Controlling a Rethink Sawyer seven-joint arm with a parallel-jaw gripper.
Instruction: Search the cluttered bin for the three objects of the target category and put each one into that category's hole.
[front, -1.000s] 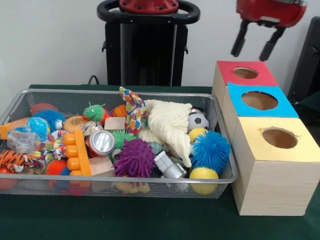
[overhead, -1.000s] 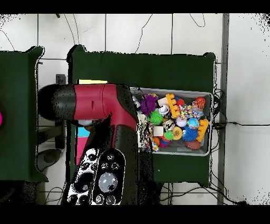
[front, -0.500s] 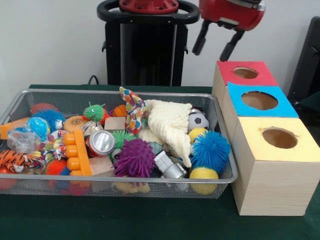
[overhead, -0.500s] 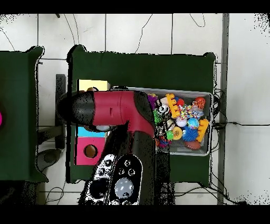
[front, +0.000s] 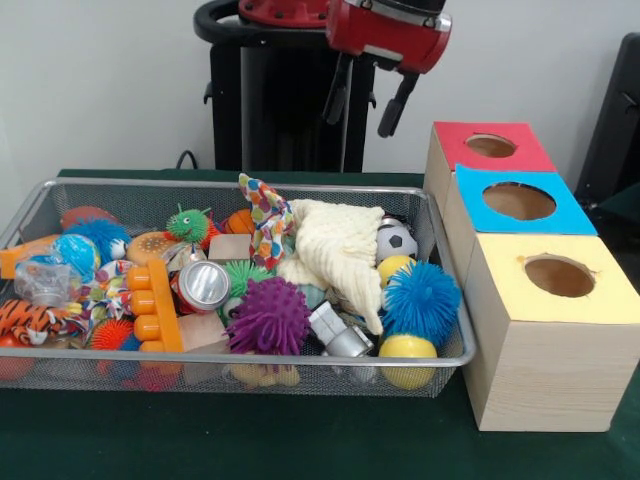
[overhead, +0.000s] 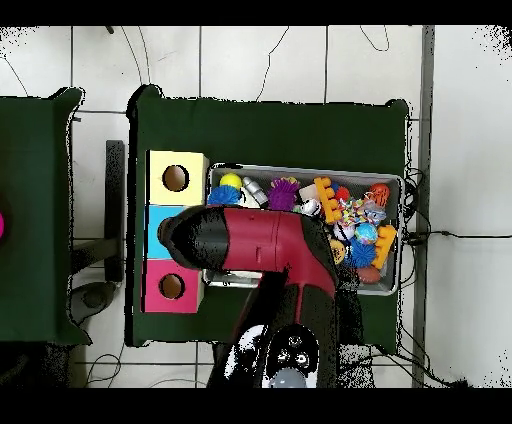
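Note:
My gripper (front: 358, 125) hangs open and empty, high above the back edge of the wire bin (front: 250, 183), right of its middle. The bin is packed with toys: a purple spiky ball (front: 268, 315), a blue spiky ball (front: 421, 297), a yellow ball (front: 407, 350), a small soccer ball (front: 396, 241), a soda can (front: 203, 285) and a cream cloth (front: 340, 250). To the bin's right stand three wooden boxes with holed tops: red (front: 455, 150), blue (front: 478, 190) and yellow (front: 610, 295). From overhead the red arm (overhead: 260, 240) hides part of the bin (overhead: 392, 180).
An orange block strip (front: 155, 305), a green spiky toy (front: 188, 223) and a tiger toy (front: 30, 320) fill the bin's left half. A black pedestal (front: 295, 100) rises behind the bin. Green cloth (front: 250, 440) covers the table.
The gripper has swung from above the red box leftward in the front view to above the bin's back edge, staying open and empty. The toys have not moved.

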